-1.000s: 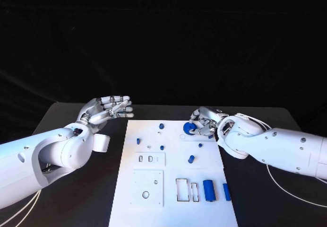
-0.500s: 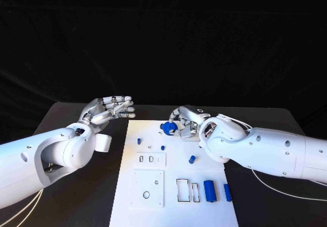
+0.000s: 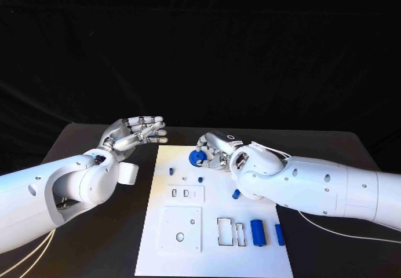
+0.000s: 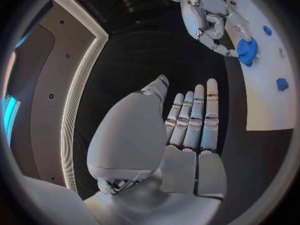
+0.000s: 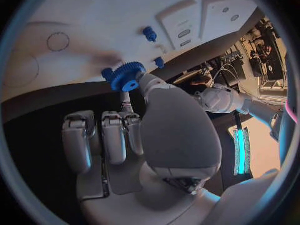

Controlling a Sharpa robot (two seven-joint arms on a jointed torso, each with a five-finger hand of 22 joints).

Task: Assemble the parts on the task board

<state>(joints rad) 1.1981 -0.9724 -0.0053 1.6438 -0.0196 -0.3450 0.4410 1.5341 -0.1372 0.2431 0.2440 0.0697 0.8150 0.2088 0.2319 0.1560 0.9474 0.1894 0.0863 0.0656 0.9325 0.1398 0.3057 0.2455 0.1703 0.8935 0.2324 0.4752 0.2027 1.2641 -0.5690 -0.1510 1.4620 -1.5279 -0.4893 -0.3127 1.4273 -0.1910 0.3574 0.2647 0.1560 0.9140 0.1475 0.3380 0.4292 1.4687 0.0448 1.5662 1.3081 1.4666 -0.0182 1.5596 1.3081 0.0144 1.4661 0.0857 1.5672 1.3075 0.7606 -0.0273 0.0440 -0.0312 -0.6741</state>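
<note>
Silver fingers (image 5: pixel 131 107) pinching toothed blue gear (image 5: pixel 127 76), flat white task board (image 3: pixel 179 243)

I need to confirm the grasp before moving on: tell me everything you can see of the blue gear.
The blue gear is a small toothed disc with a raised hub, plastic by its look. The right hand pinches it between fingertips over the far end of the task board, near a blue peg. It is held clear of the board.
</note>
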